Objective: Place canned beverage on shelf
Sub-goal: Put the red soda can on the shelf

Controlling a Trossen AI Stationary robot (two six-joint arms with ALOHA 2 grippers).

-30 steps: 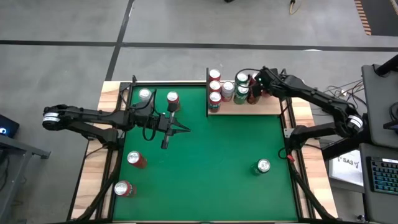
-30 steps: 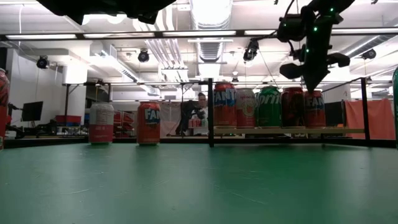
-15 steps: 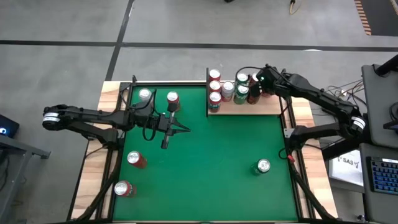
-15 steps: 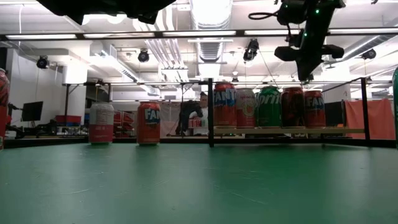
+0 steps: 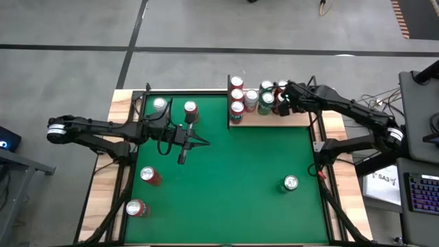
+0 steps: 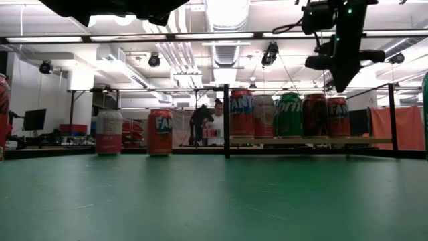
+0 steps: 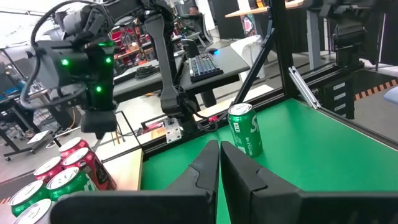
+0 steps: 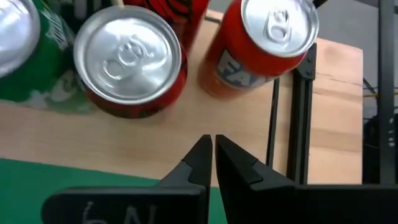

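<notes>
The shelf [image 5: 302,118], a pale wooden board with black rods, stands at the table's far right and carries several cans [image 6: 289,114]. My right gripper [image 5: 282,106] hangs shut above the board's right part, pointing steeply down. In the right wrist view its tips [image 8: 213,146] are over bare wood [image 8: 124,146], just clear of a red can [image 8: 130,62] and an orange can [image 8: 267,43]. My left gripper [image 5: 206,143] is shut, level and holding nothing above the green table's middle left. A green can [image 5: 291,183] stands on the felt at near right.
Loose cans stand on the felt: a silver one [image 5: 160,105] and a red one [image 5: 190,108] at far left, two red ones [image 5: 149,175] [image 5: 137,208] at near left. A person [image 6: 215,119] is in the room beyond. Black shelf posts [image 6: 227,120] rise at its corners.
My right gripper, still shut, has moved slightly toward the table's near edge, still by the cans at the shelf's right, keeping its height and tipping. The cans have stayed upright in place.
</notes>
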